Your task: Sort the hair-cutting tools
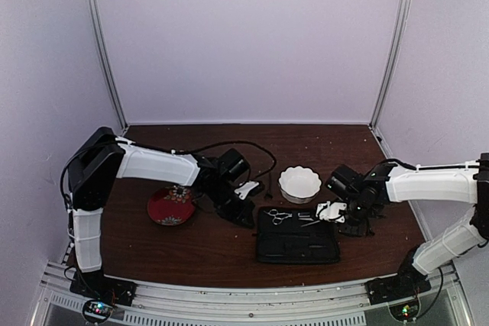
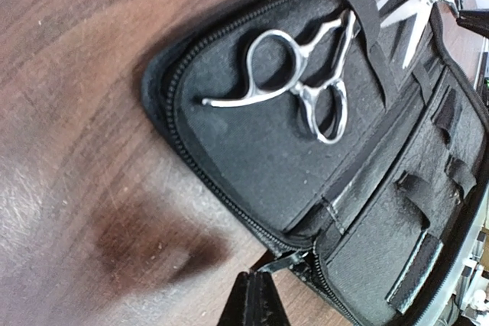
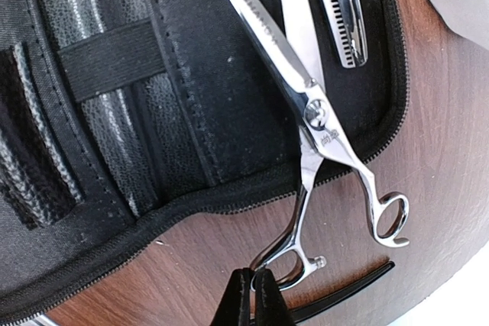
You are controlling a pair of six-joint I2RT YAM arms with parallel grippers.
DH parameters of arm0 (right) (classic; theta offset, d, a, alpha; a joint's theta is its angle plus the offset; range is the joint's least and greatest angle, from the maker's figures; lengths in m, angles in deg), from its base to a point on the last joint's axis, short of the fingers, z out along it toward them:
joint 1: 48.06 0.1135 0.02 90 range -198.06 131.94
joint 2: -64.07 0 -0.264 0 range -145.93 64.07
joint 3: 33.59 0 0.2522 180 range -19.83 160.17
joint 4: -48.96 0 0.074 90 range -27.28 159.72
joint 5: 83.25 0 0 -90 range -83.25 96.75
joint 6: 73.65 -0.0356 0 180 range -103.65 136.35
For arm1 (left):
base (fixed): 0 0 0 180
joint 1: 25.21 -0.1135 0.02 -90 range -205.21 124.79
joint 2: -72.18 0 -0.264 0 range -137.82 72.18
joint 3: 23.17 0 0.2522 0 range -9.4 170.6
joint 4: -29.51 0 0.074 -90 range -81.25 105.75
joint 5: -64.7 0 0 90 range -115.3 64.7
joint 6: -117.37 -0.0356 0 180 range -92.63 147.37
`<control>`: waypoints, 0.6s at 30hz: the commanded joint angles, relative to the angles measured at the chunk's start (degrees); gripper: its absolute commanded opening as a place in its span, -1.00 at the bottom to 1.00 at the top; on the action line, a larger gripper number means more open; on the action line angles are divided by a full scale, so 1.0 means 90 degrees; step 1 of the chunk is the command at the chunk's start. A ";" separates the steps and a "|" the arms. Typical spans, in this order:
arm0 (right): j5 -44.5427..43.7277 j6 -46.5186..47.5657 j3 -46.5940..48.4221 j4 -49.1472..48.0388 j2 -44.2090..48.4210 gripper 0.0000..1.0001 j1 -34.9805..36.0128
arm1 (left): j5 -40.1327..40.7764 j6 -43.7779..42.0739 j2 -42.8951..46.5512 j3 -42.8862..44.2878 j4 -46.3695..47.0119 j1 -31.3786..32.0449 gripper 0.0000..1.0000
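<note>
The flat black zip case (image 1: 298,243) lies open at the table's front. One silver scissors (image 2: 306,85) is tucked under a strap in the case, rings towards the left end; its toothed blade shows in the right wrist view (image 3: 341,5). The second silver scissors (image 3: 306,97) lies slanted over the case's right edge, rings out over the table. My right gripper (image 3: 260,279) is shut on one of its finger rings. A thin black clip stick (image 3: 348,294) lies on the table just beyond that ring. My left gripper (image 2: 256,292) is shut at the case's left edge, pinching the end of the metal zip pull (image 2: 294,261).
A white scalloped bowl (image 1: 299,183) stands just behind the case, close to the right gripper (image 1: 330,213). A red flowered plate (image 1: 170,205) sits left of the left gripper (image 1: 244,216). Cables trail over the table behind the left arm.
</note>
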 commanded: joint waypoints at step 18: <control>0.0775 -0.0087 0.0578 0.0587 0.1170 -1.00 0.0654 | -0.0320 -0.2100 0.1172 0.0710 0.1030 0.0214 0.55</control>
